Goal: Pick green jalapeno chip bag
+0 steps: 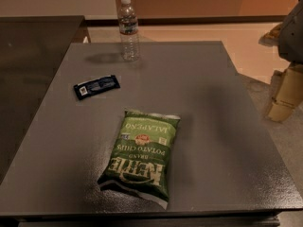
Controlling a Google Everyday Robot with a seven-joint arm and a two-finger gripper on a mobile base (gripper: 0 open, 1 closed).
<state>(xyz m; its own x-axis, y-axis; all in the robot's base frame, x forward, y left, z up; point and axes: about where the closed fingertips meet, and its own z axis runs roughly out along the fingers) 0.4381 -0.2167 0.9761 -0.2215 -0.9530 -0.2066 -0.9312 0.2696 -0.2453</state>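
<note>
The green chip bag [142, 157] lies flat near the front edge of the bench [213, 103], one crumpled corner close to the rim. The pincer [285, 96] hangs beyond the bench's right side, holding nothing; it is wide open. A blue packet [96, 86] and a water bottle [129, 30] sit well apart, farther back, so the way in from the right looks open.

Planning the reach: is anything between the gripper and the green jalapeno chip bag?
Nothing visible. The gripper hangs off to the right, with only bare tabletop between it and the green jalapeno chip bag. The water bottle and blue packet lie farther back.
</note>
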